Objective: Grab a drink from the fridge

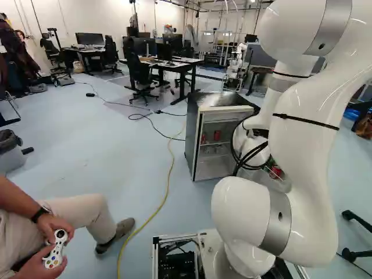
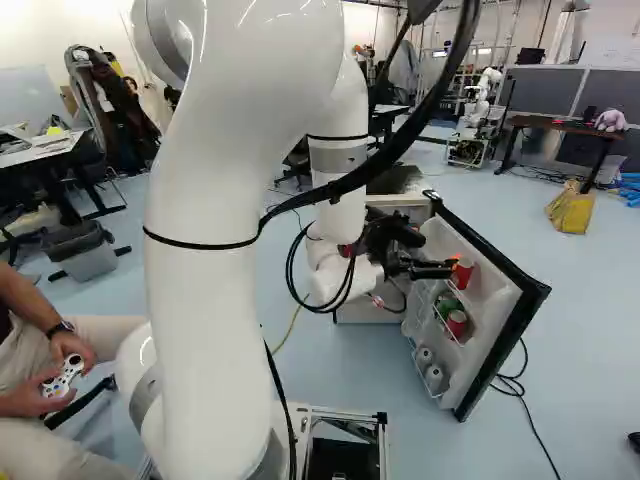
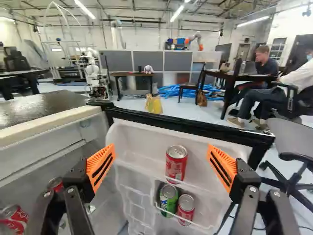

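**Black two-fingered gripper point(image 2: 446, 268) spread wide before an upright red metal can point(image 3: 176, 165)**

The gripper's orange pads point(image 3: 101, 166) stand far apart, holding nothing. Ahead, in line with the gap between them, the red can rests on the upper shelf of the fridge's open white-lined door point(image 2: 499, 292), touching neither finger. Under it, in the wire-fronted rack, a green metal can point(image 3: 168, 199) and a second red can point(image 3: 186, 209) stand side by side. Lower on the door, right of centre in the right base view, are two pale cans point(image 2: 434, 378).

The dark-sided fridge cabinet point(image 1: 193, 135) stands open right of centre in the left base view, more red cans point(image 3: 15, 218) inside. Farther off, at the upper right of the right base view, are another white robot point(image 2: 480, 110) and a yellow bag point(image 2: 570, 210).
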Controlling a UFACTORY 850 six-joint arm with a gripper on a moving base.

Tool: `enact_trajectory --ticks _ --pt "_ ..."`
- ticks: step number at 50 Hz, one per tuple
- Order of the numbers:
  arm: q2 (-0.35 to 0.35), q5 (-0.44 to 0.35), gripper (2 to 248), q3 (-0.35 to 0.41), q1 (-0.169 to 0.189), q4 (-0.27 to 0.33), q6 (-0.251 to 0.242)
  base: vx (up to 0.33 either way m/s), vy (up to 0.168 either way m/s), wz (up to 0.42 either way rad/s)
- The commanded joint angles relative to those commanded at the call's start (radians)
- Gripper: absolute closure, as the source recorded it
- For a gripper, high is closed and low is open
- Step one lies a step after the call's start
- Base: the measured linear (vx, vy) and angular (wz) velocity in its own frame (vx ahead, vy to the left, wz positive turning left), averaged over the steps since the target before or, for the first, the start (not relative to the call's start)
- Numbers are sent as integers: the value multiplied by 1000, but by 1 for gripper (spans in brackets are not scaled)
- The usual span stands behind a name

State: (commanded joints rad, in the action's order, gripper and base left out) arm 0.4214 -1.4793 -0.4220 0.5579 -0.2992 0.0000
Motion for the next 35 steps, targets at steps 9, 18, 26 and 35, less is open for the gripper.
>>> enact_trajectory --ticks 9,18,26,35 --pt "0 0 3 0 0 95 0 0 0 0" --pt "6 0 3 -8 1 189 0 0 0 0" --pt "21 0 3 -29 4 274 0 0 0 0" --pt "49 0 3 -59 9 368 0 0 0 0"
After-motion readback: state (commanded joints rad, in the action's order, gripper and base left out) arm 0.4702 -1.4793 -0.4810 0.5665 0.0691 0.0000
